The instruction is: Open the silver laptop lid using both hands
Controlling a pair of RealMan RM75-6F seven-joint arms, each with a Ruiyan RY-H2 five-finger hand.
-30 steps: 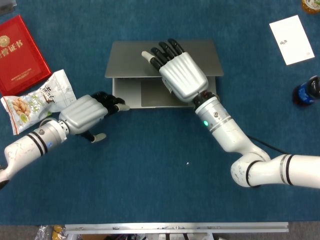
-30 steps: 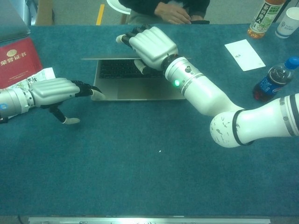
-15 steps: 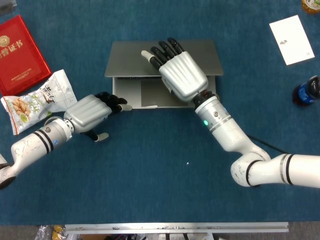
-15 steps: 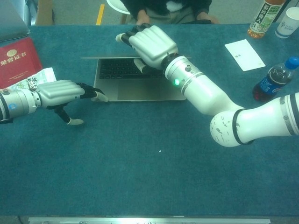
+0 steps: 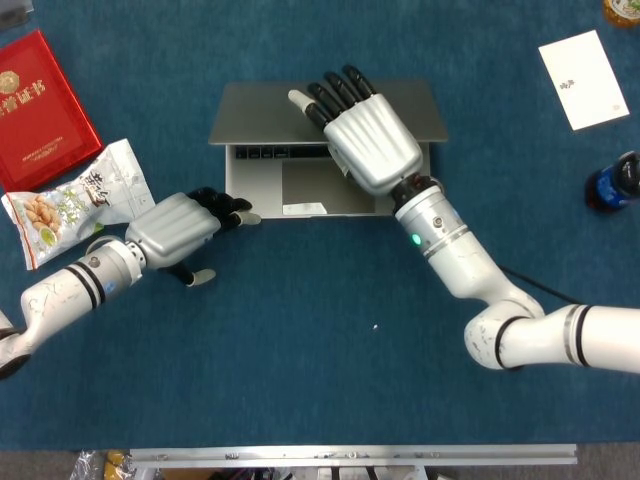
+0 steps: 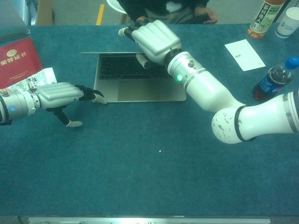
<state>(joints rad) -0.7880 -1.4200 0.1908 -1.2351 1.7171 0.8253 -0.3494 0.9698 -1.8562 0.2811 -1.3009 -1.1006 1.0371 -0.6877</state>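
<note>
The silver laptop lies mid-table, partly open. Its lid [image 5: 250,110] is raised, seen edge-on in the chest view [image 6: 105,52], above the keyboard and the base [image 5: 300,190] [image 6: 140,92]. My right hand [image 5: 372,140] [image 6: 153,39] grips the lid's front edge near the middle, fingers over the top and thumb underneath. My left hand [image 5: 182,224] [image 6: 58,93] lies low on the table at the base's front left corner. Its fingertips touch that corner and its thumb rests on the cloth; it holds nothing.
A red booklet [image 5: 40,105] and a snack bag [image 5: 75,200] lie at the left. At the right are a white card [image 5: 583,78], a blue-capped bottle [image 6: 273,78], a tea bottle [image 6: 261,16] and a cup [image 6: 287,21]. A person [image 6: 168,7] sits behind the table.
The right hand has lifted the lid higher and moved slightly back, so more of the keyboard shows. The left hand has stayed at the base's corner.
</note>
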